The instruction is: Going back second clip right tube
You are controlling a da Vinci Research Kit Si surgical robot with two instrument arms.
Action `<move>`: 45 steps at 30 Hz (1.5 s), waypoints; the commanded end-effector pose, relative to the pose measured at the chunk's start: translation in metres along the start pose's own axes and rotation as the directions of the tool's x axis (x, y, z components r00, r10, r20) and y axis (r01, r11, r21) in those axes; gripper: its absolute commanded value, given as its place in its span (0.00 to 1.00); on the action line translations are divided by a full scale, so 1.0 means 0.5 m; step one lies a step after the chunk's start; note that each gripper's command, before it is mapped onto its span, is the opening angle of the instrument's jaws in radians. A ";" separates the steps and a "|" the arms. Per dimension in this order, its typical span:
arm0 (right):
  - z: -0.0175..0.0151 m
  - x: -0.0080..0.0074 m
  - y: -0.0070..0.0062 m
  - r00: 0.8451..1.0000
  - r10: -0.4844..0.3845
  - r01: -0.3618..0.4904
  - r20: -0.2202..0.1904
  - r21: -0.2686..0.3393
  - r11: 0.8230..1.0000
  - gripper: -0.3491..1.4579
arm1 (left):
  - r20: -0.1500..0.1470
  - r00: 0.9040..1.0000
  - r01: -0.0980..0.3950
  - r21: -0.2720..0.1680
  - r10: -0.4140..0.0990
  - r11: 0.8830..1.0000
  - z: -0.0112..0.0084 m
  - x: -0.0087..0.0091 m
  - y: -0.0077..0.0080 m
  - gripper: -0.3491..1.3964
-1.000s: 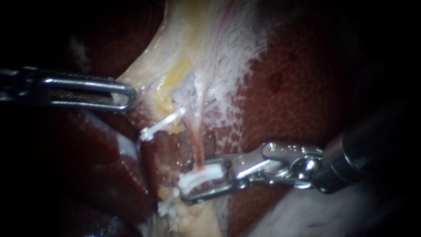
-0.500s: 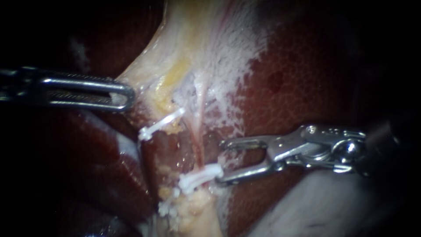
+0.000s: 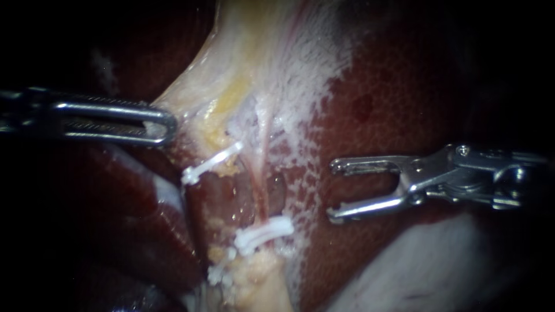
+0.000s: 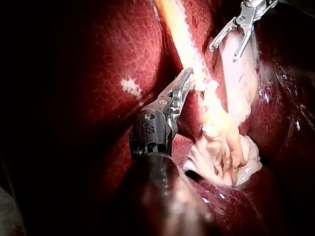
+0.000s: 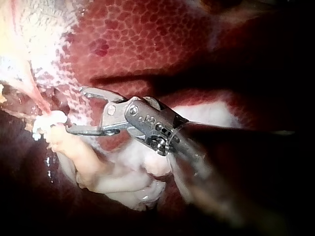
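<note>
Beside the tube (image 3: 263, 193), right instrument (image 3: 331, 191) level, claw released, left instrument (image 3: 165, 125) claw clenched on pale tissue (image 3: 193, 107)

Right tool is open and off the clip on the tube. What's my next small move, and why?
Probably draw the right tool back along its shaft, away from the tube. Its jaws are open and empty, and the clip sits across the tube, apart from them. The left tool grips the pale tissue.

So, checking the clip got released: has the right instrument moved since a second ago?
Yes. The right instrument has pulled back rightward, away from the lower white clip, which stays in place on the tube; liver now shows between them.
</note>
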 end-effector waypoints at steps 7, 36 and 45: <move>-0.0002 0.0001 -0.0008 0.998 -0.062 0.062 -0.001 0.002 0.998 0.52 | 0.001 1.000 -0.003 0.000 0.003 1.000 0.0011 0.0008 0.0015 0.00; -0.0028 -0.0011 -0.0008 0.961 -0.275 0.275 -0.005 0.009 0.961 0.53 | -0.033 0.999 -0.029 -0.018 0.029 0.999 0.0146 0.0062 0.0097 0.00; -0.0029 -0.0011 -0.0010 0.958 -0.287 0.287 -0.006 0.010 0.958 0.53 | -0.036 0.999 -0.024 -0.017 0.023 1.000 0.0155 0.0064 0.0100 0.00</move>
